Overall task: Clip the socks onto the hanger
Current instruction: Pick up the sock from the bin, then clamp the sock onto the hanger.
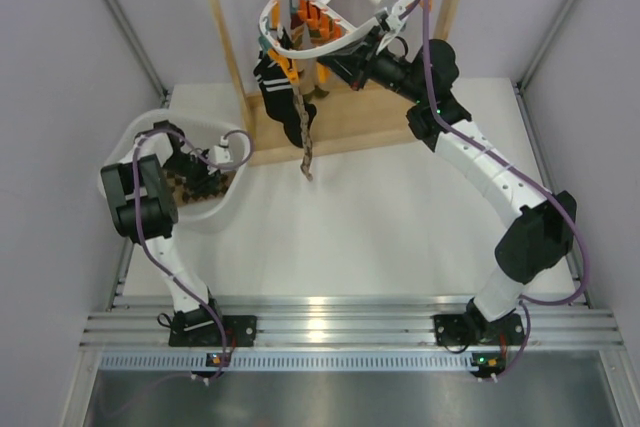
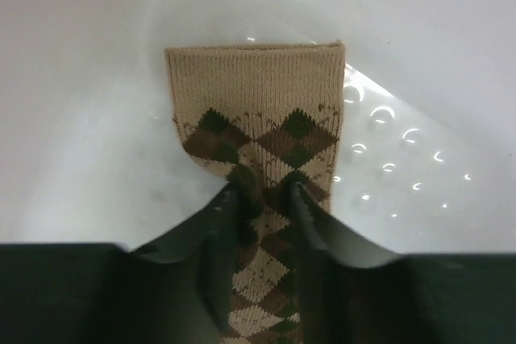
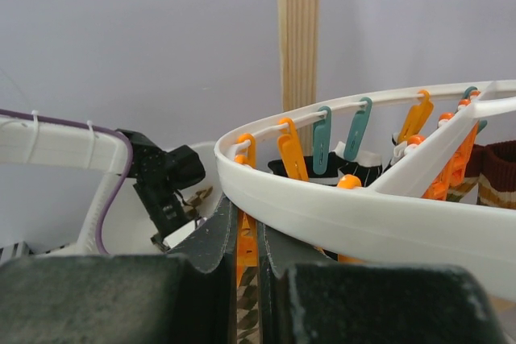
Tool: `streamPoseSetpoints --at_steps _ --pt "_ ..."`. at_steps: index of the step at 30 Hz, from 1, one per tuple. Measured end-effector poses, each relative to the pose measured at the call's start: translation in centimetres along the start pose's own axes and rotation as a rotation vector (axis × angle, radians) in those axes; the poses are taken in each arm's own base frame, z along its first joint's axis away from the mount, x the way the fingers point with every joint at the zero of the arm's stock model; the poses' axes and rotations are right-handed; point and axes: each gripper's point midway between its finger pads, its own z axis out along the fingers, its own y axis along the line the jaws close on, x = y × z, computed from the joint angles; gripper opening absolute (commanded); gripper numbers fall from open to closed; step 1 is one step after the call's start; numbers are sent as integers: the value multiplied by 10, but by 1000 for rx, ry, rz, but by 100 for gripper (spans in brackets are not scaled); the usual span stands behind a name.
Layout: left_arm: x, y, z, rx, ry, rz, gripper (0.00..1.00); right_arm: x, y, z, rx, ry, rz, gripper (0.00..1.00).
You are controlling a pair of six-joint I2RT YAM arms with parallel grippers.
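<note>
A brown diamond-pattern sock (image 2: 258, 94) in the white basin (image 2: 97, 78) is pinched by the left gripper (image 2: 262, 195). The white rim of the hanger (image 3: 339, 219) is squeezed by the right gripper (image 3: 248, 230).

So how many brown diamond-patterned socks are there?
2: the hanging sock on the hanger, and the tub sock in the white tub at the left gripper. Others may be hidden.

A robotics lab booth: plain white walls (image 1: 45, 57) and an aluminium mounting rail (image 1: 340, 325).
</note>
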Motion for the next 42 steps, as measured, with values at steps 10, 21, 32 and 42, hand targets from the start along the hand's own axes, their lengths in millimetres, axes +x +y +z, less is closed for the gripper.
streamPoseSetpoints --at_steps 10,21,32,42 --pt "-23 -2 -12 -72 -58 -89 0 0 0 0 1 3 3 0" --pt "-118 12 -163 -452 -341 -234 0 0 0 0 7 0 32 0" --pt "-257 -24 -249 -513 -756 -198 0 0 -1 5 3 -11 79 0" --pt "-382 -127 -190 -223 -932 17 0 -5 1 6 3 -24 126 0"
